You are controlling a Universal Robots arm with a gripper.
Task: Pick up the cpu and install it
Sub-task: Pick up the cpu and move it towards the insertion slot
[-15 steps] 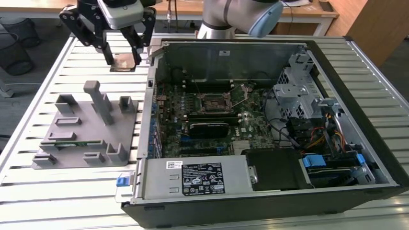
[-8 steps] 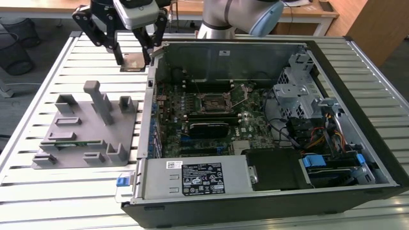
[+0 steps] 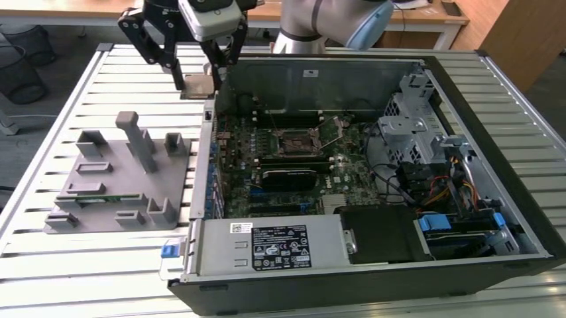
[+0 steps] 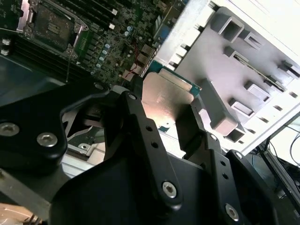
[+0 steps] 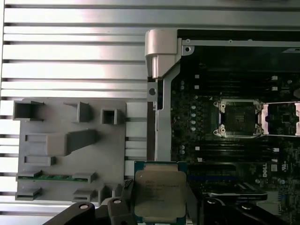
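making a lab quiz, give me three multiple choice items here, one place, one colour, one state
1. Where is the small square silver-topped cpu? A on the slatted table; B gripped in the black hand; C on the power supply.
2. What colour is the long thin memory stick in the grey plastic holder? A green; B red; C white.
3. The dark metal-framed motherboard socket is: A open and empty; B closed; C under a cooler.
Answers: B, the hand clamps its sides; A, plainly green; A, frame swung aside, no chip.
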